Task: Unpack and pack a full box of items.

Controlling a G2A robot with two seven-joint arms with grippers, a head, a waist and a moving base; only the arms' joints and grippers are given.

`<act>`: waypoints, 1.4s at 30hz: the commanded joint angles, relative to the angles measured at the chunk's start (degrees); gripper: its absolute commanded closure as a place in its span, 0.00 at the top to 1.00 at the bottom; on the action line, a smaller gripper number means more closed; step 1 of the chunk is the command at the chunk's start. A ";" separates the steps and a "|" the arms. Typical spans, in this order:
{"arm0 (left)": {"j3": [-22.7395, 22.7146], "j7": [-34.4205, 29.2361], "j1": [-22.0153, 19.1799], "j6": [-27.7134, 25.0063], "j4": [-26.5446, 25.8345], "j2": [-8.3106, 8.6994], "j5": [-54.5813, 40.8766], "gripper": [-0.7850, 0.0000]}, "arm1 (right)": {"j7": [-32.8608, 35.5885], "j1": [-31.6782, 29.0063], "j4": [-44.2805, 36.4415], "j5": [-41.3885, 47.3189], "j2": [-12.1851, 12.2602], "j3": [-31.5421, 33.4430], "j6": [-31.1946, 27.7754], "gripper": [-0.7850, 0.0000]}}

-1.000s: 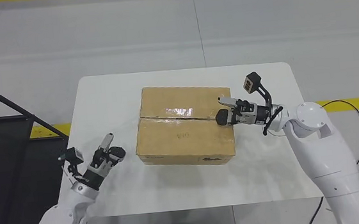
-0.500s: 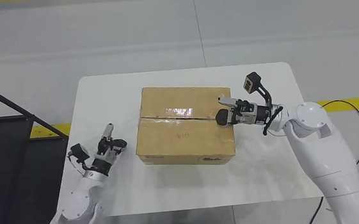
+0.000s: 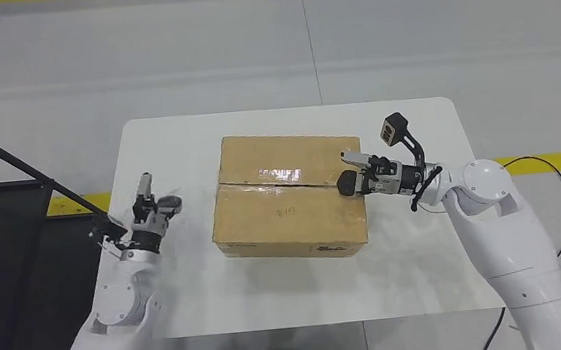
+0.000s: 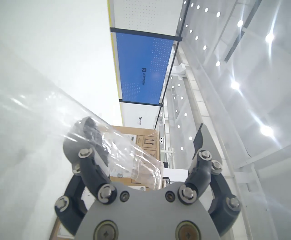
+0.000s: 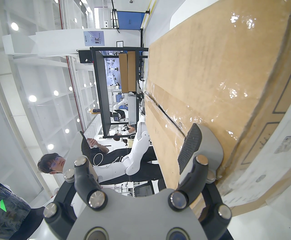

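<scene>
Cardboard box (image 3: 287, 194) sits mid-table (image 3: 409, 264), both top flaps lying flat and shut. Centre seam (image 5: 166, 113) shows a dark gap with wrinkled clear tape left along it, so the seal looks cut or peeled. Judged progress: early in unpacking. Seal dealt with, flaps not yet lifted, no contents out; the whole unpack and repack remain. Right gripper (image 3: 348, 169) at the box's right end, level with the seam, claw apart. One ribbed pad (image 5: 189, 145) is at the box's top edge, contact not certain; the other finger is out in free air. Left gripper (image 4: 145, 127) off the box's left side, well apart from it, wrist turned so the claw points up and away from the table. Claw apart, nothing clamped, but a strip of clear tape (image 4: 127, 154) clings to one finger and trails off.
</scene>
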 commanded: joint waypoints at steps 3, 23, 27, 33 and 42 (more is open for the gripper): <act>-2.53 1.05 0.54 -0.28 -4.41 0.04 1.58 1.00 | 0.00 0.00 0.00 0.00 0.00 0.00 0.00 1.00; -3.84 3.12 -4.07 5.64 -14.40 -0.72 10.22 1.00 | -2.63 -2.64 -2.52 1.23 0.45 2.07 0.59 1.00; -3.59 3.83 -5.84 6.98 -14.09 -0.97 11.18 1.00 | -1.95 -2.58 -2.39 1.13 0.51 1.84 1.00 1.00; -3.49 4.53 -7.16 7.31 -14.40 -1.33 12.05 1.00 | -1.00 -2.04 -1.44 1.15 0.49 1.23 1.21 1.00; -2.86 4.18 -5.75 6.98 -19.95 -1.76 14.91 1.00 | -0.69 -1.51 -0.34 1.43 0.46 0.79 0.66 1.00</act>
